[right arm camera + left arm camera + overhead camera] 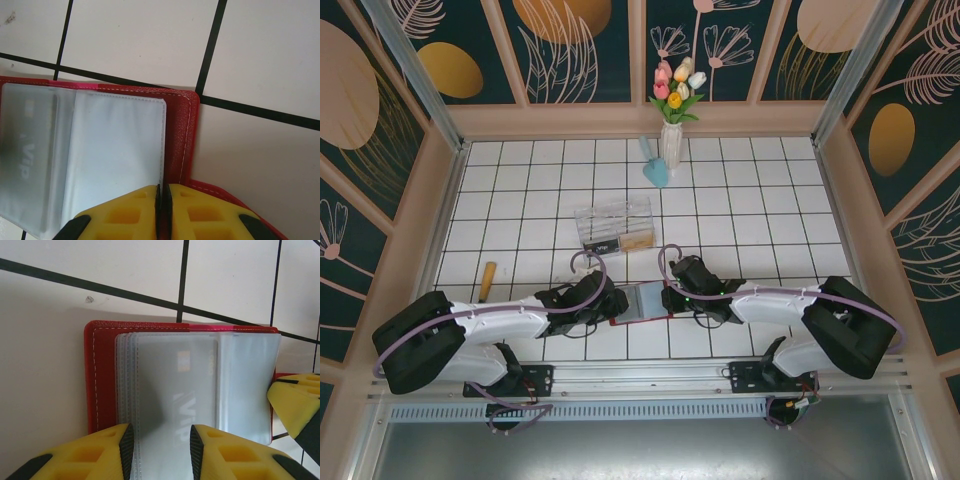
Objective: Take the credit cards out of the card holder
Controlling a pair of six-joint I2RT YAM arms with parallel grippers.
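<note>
The card holder [642,302] is lying opened flat on the white-tiled table [770,200], close to the near edge and directly between the two arms. Its red cover is facing down and its clear sleeves [240,385] are facing up. I judge it is sitting there so that each arm is reaching one half, one to hold a page and the other to get at a card.

The right jaws are nearly closed at the right-hand edge of the holder. Their yellow fingers [200,210] are close together, probably steadying it.

The left jaws are standing released. Their fingers [85,455] are spreading to either side of the sleeve stack, over the pocket carrying a grey card [185,385] marked VIP, seemingly lining up for a pull. Two cards are already lying outside the holder, in a clear plastic box.

The left wrist view is giving the card's lettering head-on and is catching a right finger [295,400] at the holder's other edge. The right wrist view is showing those fingers and the stitched red corner. From above, the surroundings are coming in: the clear plastic box [613,226] just beyond the holder, a wooden-handled tool [488,280] well off to the left, and a vase of flowers [671,140] by the far wall.
</note>
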